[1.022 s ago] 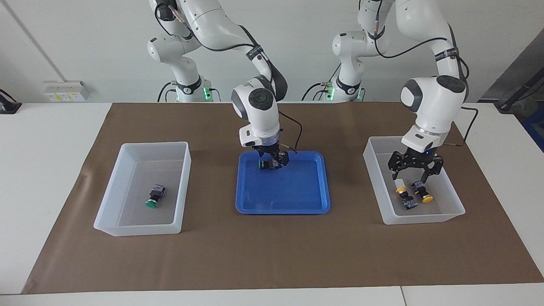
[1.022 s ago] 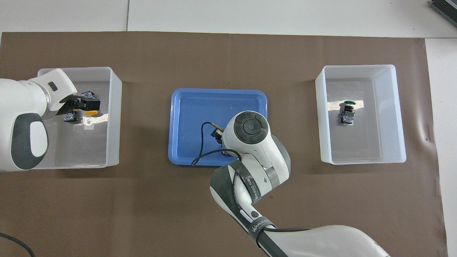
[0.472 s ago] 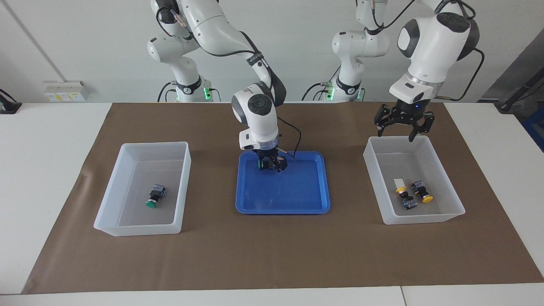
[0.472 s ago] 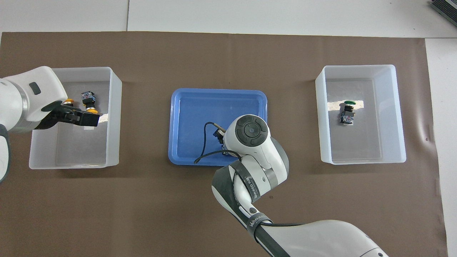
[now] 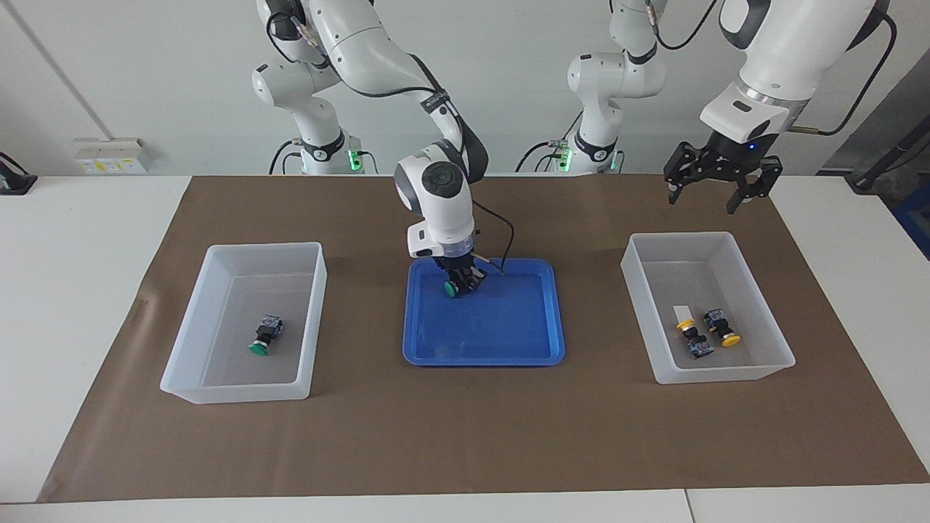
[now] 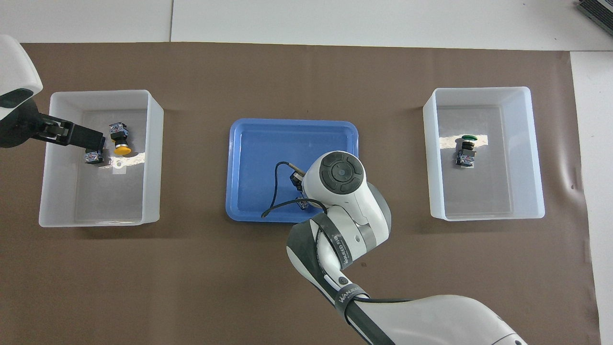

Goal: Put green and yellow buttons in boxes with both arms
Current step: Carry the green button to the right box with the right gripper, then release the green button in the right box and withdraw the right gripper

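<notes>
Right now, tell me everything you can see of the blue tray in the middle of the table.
The blue tray is a shallow rectangular dish with rounded corners and a low raised rim; it looks like glossy plastic. It lies flat on the brown mat, midway between the two translucent boxes. Its floor is mostly bare. At the edge nearest the robots, the right gripper is down inside it, shut on a green button.
</notes>
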Controlling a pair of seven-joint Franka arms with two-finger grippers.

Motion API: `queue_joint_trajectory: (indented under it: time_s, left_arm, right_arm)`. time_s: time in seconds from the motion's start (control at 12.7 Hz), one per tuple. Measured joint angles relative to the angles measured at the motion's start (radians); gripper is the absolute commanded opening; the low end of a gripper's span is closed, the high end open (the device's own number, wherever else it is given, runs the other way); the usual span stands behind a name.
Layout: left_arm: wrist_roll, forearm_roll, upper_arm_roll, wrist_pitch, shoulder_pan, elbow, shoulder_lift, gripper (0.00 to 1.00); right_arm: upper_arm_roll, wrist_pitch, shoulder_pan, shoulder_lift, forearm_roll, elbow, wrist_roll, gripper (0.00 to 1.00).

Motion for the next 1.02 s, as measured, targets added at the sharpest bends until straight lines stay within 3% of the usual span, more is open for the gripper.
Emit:
queue_joint_trajectory:
  time_s: [0.31,0.55,1.02]
  left_arm:
    - [-0.019,0.000,-0.002,-0.036,-0.001,-0.045,-0.029,1.00]
    - [-0.023,0.000,-0.001,-0.036,-0.001,-0.062,-0.049,1.00]
    - [-0.030,0.000,0.008,-0.074,0.012,-0.050,-0.051,1.00]
  right_arm:
    - [-0.012,-0.153,-0.079,-0.134,-0.037,0.016,-0.177,0.00]
    - [-0.017,-0.244,-0.207,-0.242,-0.107,0.017,-0.388,0.00]
    - [-0.022,-0.281,-0.489,-0.283,-0.111,0.003,-0.921,0.00]
